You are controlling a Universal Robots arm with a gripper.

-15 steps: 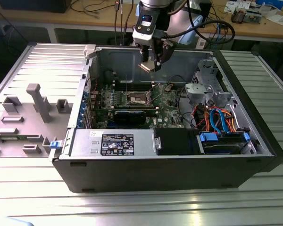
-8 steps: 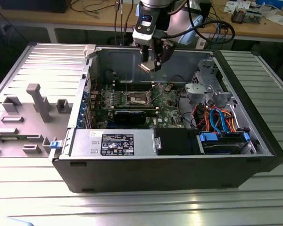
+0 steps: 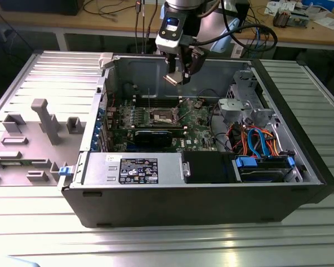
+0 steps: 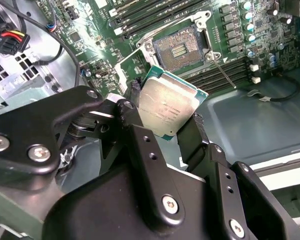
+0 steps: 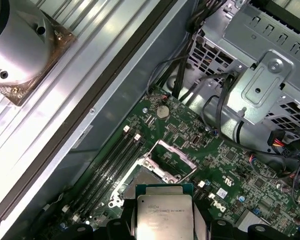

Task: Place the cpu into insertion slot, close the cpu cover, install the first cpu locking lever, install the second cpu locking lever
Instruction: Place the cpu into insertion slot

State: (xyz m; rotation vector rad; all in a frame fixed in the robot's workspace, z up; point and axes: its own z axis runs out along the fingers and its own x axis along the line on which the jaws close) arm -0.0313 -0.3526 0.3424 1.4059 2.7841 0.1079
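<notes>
My gripper (image 3: 177, 73) hangs above the open computer case, shut on the cpu (image 3: 173, 78). In both wrist views the silver-topped cpu (image 4: 167, 102) (image 5: 164, 210) sits pinched by its edges between the black fingers (image 4: 132, 97). The insertion slot (image 4: 180, 46) (image 3: 161, 115) lies bare on the green board, well below the chip. The cpu cover (image 5: 171, 159) (image 4: 132, 62) stands raised on its hinge beside the slot. A thin locking lever (image 4: 224, 74) sticks out from the slot's rim.
The case walls (image 3: 156, 69) ring the board. A power supply (image 3: 133, 167) lines the near side, and a metal drive cage (image 3: 245, 100) with coloured cables (image 3: 259, 139) fills the exterior view's right. A grey fixture plate (image 3: 39, 128) lies outside at the exterior view's left.
</notes>
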